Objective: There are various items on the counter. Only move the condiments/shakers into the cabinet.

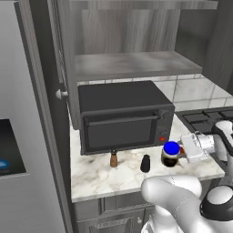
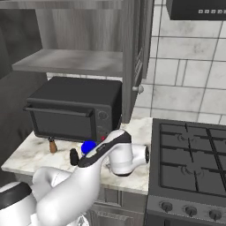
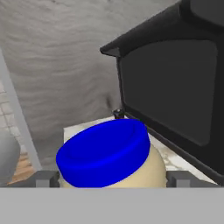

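Hand view: jar with blue lid sits between the two fingertips, jaws wide on either side, seemingly touching it.
Claw: comes in sideways, level with the jar.
Shakers: black and wooden stand on the counter before the oven.
Cabinet shelf: bare above.

A rendered home kitchen is shown. A marble-patterned counter is set over grey drawers, with a black toaster oven standing on it. An open grey wood-grain cabinet is hung above it, and a gas stove with knobs is fitted beside the counter. The wall behind is tiled, and a jar and shakers are kept on the counter.
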